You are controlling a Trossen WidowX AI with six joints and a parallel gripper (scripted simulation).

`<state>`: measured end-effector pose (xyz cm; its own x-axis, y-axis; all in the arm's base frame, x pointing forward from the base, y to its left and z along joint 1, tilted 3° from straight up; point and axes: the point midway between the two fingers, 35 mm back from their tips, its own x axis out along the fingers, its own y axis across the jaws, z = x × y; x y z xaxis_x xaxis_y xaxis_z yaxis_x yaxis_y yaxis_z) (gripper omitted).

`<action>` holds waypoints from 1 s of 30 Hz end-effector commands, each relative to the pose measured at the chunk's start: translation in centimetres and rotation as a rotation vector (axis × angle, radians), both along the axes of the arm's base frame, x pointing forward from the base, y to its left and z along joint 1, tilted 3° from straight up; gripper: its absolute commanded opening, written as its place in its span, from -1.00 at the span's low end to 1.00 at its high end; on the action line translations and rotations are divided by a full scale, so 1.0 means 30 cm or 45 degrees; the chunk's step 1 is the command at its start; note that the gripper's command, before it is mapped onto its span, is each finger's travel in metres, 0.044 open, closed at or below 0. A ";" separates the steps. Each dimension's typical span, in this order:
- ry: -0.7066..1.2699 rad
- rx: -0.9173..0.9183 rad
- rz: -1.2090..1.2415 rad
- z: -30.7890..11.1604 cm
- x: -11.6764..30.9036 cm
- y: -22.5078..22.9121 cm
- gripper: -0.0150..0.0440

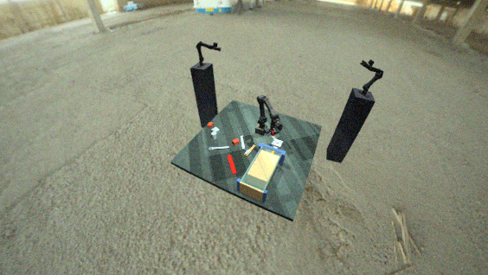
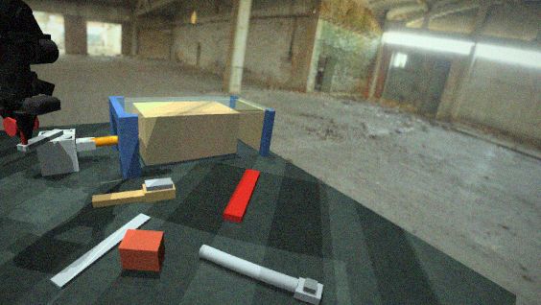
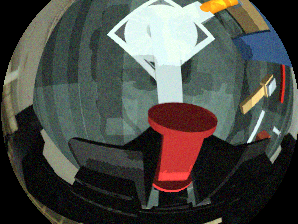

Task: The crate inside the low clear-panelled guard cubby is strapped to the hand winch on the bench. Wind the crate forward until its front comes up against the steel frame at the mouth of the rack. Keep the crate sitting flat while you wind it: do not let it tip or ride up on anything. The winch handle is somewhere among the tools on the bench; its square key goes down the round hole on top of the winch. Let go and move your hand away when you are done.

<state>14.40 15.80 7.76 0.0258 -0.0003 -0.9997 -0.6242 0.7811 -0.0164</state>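
Note:
My gripper (image 1: 273,130) (image 2: 23,126) (image 3: 173,124) is shut on the red knob (image 3: 182,120) of the winch handle. The handle's pale arm (image 2: 45,138) (image 3: 170,85) runs from the knob to the top of the white winch (image 1: 277,143) (image 2: 58,157). The key end is hidden in the winch top. An orange strap (image 2: 105,141) (image 3: 220,6) runs from the winch to the cubby mouth. The tan crate (image 1: 263,168) (image 2: 192,134) sits flat inside the cubby. Its front is close behind the blue mouth frame (image 2: 129,146) (image 3: 262,50); whether they touch cannot be told.
A wooden tool (image 1: 249,150) (image 2: 117,198) lies beside the cubby. A pale strip (image 2: 101,249), an orange-red block (image 1: 235,142) (image 2: 141,249), a red bar (image 1: 232,164) (image 2: 242,197) and a grey rod with a square end (image 1: 219,148) (image 2: 259,273) lie farther to the side.

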 end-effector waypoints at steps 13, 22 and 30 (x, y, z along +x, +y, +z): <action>-0.025 -0.028 -0.024 0.001 0.076 -0.059 -0.49; -0.027 -0.029 -0.024 0.003 0.111 -0.074 -0.49; -0.028 -0.029 -0.024 0.005 0.144 -0.084 -0.49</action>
<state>17.43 13.81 7.86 0.0203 -0.0015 -0.9998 -0.6226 0.7824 -0.0138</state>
